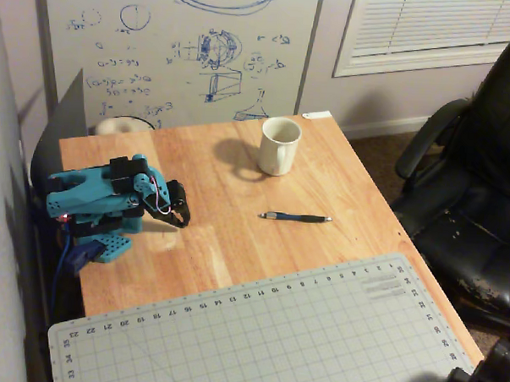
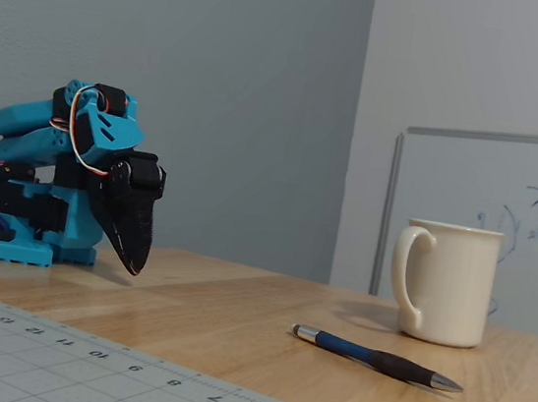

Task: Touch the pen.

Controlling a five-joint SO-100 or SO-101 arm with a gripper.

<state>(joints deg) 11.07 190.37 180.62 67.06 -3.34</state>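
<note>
The black fingers (image 2: 135, 265) are pressed together and hold nothing, with their tips pointing down just above the wooden worktop (image 1: 227, 249). The pen (image 1: 295, 217) lies flat on the worktop, well apart from the fingers, to their right in both views. A white mug (image 1: 280, 145) stands beyond the pen.

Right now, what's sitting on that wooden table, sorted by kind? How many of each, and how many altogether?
Robot arm: 1, blue, folded up, its black gripper pointing down at the table
Mug: 1, white
Pen: 1, dark, lying flat on the wood
Cutting mat: 1, grey with a grid
Total: 4
</note>
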